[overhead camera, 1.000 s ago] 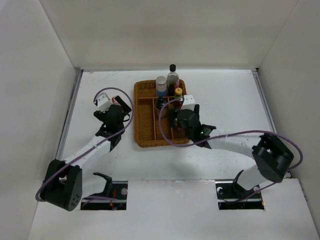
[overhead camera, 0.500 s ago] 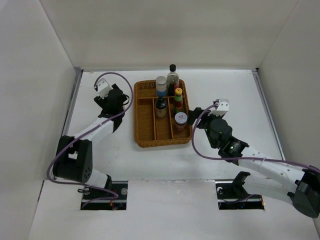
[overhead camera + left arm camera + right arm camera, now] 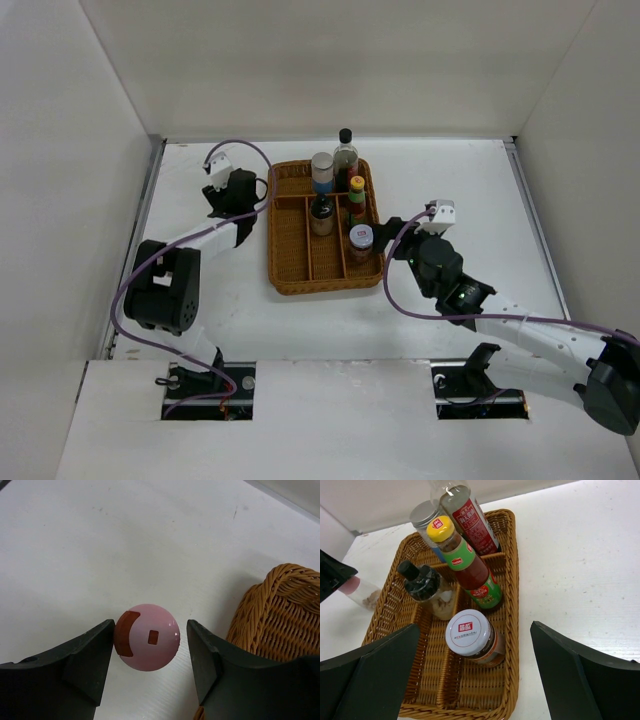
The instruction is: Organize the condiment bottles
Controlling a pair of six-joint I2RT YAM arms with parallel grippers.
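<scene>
Pink plastic is filling the middle of the left wrist view: only the domed lid of the pink-lidded jar (image 3: 160,650) is showing there, with the body hidden beneath it. The left gripper (image 3: 151,630) is bracketing that lid with its jaws apart. One finger (image 3: 90,655) is touching the lid's edge, while a thin strip of white surface (image 3: 100,540) is showing between the lid and the other finger, so the jar is not yet clamped. From the top camera the jar cannot be made out, because the left wrist is covering it.

The jar is standing on the surface, outside the wicker tray (image 3: 290,255), near its rear left corner. Only a curved piece of the tray's rim is entering the left wrist view before the frame cuts it off.

In the right wrist view the tall dark bottle (image 3: 470,520) is losing its cap to the top edge. The grey-lidded jar (image 3: 423,512) is sitting partly behind the yellow-capped bottle (image 3: 465,565). The short dark bottle (image 3: 422,585) is standing in the middle lane, and the white-lidded jar (image 3: 467,630) is in the right lane, in front of the yellow-capped bottle.

The right gripper (image 3: 475,626) is hanging near the tray's right rim with its jaws spread wide and nothing between them. Bare surface is stretching to the left of and behind the pink-lidded jar. More is lying to the right of the tray, up to the white walls (image 3: 60,150).
</scene>
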